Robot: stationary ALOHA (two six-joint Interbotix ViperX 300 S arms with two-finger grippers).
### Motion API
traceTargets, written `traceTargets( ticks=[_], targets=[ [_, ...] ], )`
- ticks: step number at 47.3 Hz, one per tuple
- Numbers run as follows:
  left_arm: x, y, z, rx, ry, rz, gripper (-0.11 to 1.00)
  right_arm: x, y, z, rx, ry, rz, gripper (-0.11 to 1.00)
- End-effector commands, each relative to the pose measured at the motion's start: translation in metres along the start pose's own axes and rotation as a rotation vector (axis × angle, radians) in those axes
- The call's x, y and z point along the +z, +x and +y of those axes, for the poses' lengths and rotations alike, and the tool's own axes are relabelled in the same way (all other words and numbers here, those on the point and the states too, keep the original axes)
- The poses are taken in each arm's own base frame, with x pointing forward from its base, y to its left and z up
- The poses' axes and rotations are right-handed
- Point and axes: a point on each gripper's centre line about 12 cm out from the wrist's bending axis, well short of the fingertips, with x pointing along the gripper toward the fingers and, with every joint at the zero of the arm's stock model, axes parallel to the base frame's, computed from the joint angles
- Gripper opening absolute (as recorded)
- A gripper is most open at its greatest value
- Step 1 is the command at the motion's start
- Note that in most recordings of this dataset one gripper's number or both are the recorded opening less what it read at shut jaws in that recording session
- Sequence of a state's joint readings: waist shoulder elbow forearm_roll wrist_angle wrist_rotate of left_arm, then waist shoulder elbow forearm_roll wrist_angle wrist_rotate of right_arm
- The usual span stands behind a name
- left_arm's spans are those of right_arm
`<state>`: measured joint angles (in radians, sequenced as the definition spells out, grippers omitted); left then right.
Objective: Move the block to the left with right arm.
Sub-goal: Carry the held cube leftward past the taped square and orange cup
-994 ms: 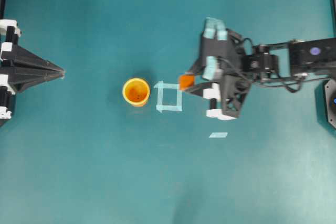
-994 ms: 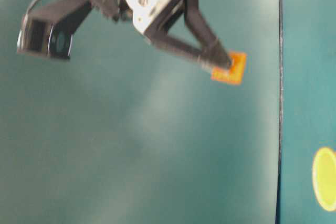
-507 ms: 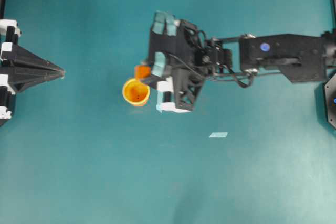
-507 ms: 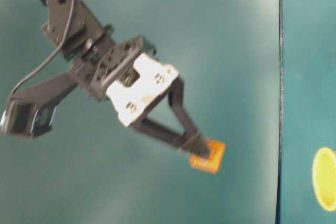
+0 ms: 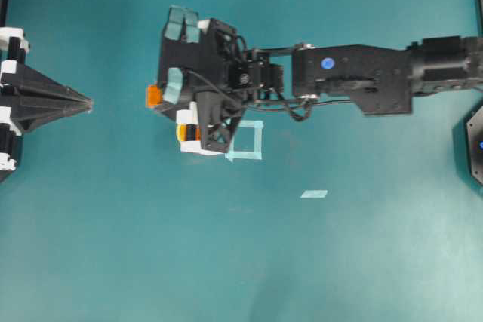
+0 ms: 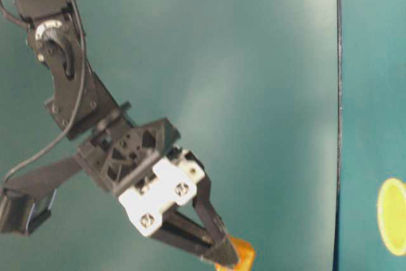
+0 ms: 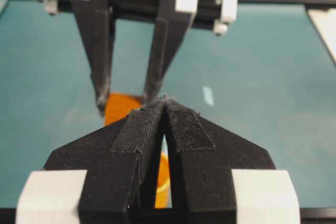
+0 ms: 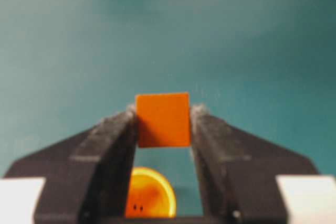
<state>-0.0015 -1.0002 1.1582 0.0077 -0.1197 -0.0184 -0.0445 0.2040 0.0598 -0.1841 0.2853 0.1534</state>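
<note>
The block point(image 8: 163, 119), a small orange cube, sits pinched between the fingertips of the right gripper point(image 5: 160, 99), clear of the table point(image 5: 241, 262). Just behind those tips and below the claw lies the yellow-orange cup point(image 8: 149, 193), largely covered from overhead. The pale tape square point(image 5: 249, 141) shows beneath the right arm point(image 5: 355, 77). Well beyond the block, the left gripper point(image 5: 84, 102) has its jaws pressed together, holding nothing.

The right arm point(image 5: 355, 77) stretches level across the middle of the overhead view, past the centre line. Its gripper point(image 8: 163, 121) points leftward, its two black fingers point(image 8: 113, 140) pressed against opposite faces of the block point(image 8: 163, 119). The left gripper point(image 5: 84, 102) sits at the left edge, pointing toward the right arm, its pointed jaws brought together.
</note>
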Motion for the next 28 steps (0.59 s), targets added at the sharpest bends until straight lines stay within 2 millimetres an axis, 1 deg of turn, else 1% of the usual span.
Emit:
traceTargets(
  ticks=[1, 10, 14, 28],
  targets=[
    [0.013, 0.001, 0.000, -0.001, 0.003, -0.034, 0.00, 0.024, -0.007, -0.001, -0.001, 0.003, -0.066, 0.40],
    [0.013, 0.001, 0.000, -0.001, 0.003, -0.034, 0.00, 0.030, 0.007, 0.002, 0.005, 0.004, -0.081, 0.40],
    [0.013, 0.001, 0.000, -0.001, 0.003, -0.034, 0.00, 0.033, 0.011, 0.007, 0.012, 0.001, -0.092, 0.40],
    [0.016, 0.000, 0.000, -0.001, 0.005, -0.044, 0.00, 0.038, 0.020, 0.019, 0.031, -0.007, -0.105, 0.40]
  ],
)
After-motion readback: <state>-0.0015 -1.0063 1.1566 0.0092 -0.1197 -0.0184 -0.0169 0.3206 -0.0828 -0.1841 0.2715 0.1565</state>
